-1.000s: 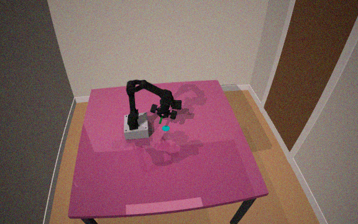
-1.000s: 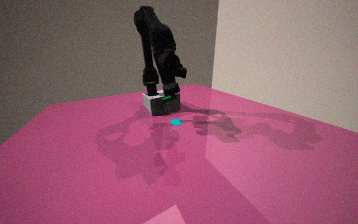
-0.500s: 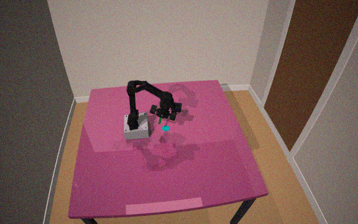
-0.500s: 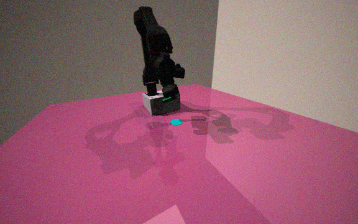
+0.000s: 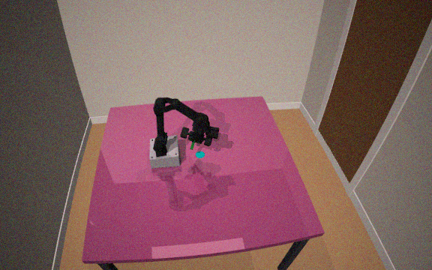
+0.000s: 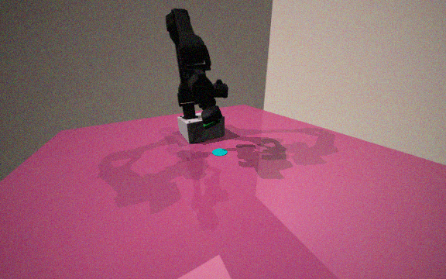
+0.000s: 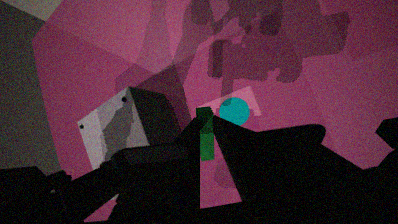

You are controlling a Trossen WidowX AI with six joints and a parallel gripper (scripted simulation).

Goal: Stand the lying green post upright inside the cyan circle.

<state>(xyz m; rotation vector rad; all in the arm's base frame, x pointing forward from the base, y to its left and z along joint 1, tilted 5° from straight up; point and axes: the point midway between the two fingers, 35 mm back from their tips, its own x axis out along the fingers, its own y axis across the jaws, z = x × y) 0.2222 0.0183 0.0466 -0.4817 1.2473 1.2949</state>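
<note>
The green post [image 5: 192, 145] [image 6: 209, 124] [image 7: 207, 145] is held in my gripper [image 5: 193, 142] [image 7: 204, 120], which is shut on it above the table. In the exterior view the post looks close to level, tilted a little; in the top view its visible part points down toward the front. Part of it is hidden by the fingers. The cyan circle [image 5: 200, 154] [image 6: 219, 152] [image 7: 234, 111] lies flat on the table with nothing standing on it. The gripper and post are above the table, off to the base side of the circle.
The grey base block [image 5: 165, 161] [image 6: 196, 132] [image 7: 92, 131] of the arm stands just left of the circle in the top view. The pink table [image 5: 201, 225] [image 6: 130, 240] bears a paler strip [image 5: 198, 247] at its front edge and several arm shadows. A wall [image 5: 193, 52] rises behind.
</note>
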